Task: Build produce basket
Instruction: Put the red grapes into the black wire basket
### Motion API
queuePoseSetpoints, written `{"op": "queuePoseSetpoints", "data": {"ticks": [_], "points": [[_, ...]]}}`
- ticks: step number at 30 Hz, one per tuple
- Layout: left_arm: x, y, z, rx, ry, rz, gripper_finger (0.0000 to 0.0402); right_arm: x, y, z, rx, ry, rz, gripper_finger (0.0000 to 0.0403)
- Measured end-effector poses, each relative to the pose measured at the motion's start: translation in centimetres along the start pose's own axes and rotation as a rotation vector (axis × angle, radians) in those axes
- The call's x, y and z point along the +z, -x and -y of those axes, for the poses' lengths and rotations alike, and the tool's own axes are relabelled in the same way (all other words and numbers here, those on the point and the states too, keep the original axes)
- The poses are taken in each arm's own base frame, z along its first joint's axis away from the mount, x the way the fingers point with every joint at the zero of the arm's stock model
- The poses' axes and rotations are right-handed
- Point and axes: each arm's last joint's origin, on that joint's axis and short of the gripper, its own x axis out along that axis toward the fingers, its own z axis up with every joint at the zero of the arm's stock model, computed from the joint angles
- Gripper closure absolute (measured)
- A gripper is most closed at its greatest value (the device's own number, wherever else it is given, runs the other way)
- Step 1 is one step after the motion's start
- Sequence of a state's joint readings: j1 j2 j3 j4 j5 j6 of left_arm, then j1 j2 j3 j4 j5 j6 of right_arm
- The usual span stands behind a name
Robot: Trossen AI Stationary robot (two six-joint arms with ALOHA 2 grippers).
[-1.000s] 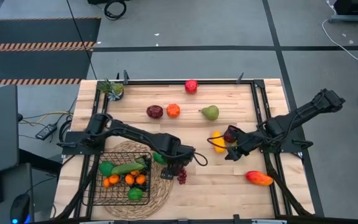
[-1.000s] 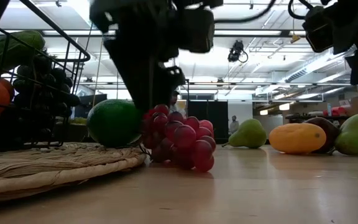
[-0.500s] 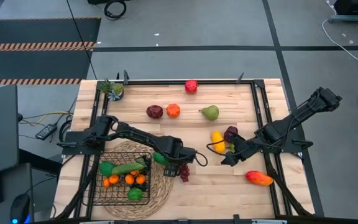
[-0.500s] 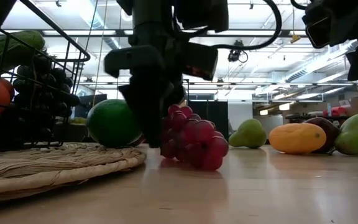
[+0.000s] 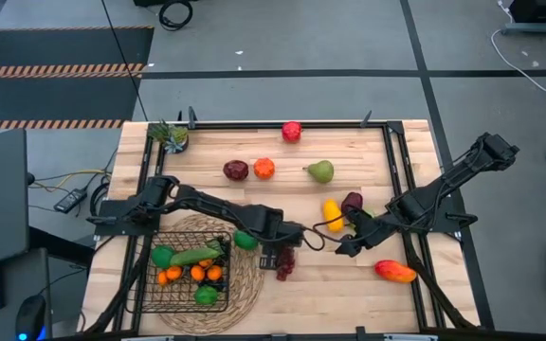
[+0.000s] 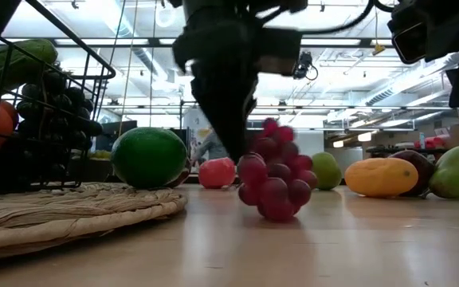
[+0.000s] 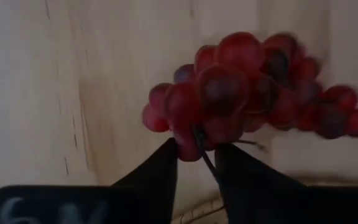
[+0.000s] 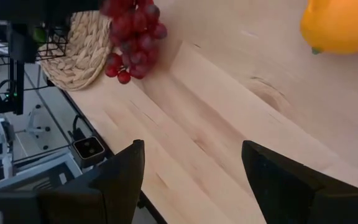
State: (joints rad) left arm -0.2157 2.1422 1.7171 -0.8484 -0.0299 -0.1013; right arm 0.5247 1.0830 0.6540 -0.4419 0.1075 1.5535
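Just beside the straw mat (image 5: 245, 284), on the table (image 5: 349, 294): left gripper (image 7: 196, 163) with jaws pinched on the grapes (image 7: 253, 87). Farther right, near the yellow squash (image 5: 333, 214): right gripper (image 5: 341, 248), jaws apart, holding nothing. Basket (image 5: 146, 296) on the mat.

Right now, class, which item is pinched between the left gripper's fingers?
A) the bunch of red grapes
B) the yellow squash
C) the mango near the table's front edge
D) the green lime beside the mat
A: in the left wrist view the left gripper has its two dark fingers closed on the stem of the grapes.
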Motion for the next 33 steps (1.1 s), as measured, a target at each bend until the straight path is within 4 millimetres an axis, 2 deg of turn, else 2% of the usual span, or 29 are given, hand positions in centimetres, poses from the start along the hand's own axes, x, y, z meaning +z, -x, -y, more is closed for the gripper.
{"op": "queuePoseSetpoints", "data": {"ticks": [8,16,27,33], "points": [[1.7,1.9,0.1,-0.015,0.004,0.082,0.0389,0.0,0.0,0.0,0.000,0.001,0.003,0.0131],[2.8,4.4,-0.2,-0.028,0.033,0.101,0.0394,0.0,0.0,0.0,-0.001,0.009,0.004,0.0131],[4.3,11.2,-0.1,-0.017,0.076,0.146,0.0399,0.0,0.0,0.0,-0.004,0.039,0.004,0.0131],[3.6,15.1,0.3,0.009,0.097,0.107,0.0400,0.0,0.0,0.1,-0.008,0.073,0.004,0.0131]]}}
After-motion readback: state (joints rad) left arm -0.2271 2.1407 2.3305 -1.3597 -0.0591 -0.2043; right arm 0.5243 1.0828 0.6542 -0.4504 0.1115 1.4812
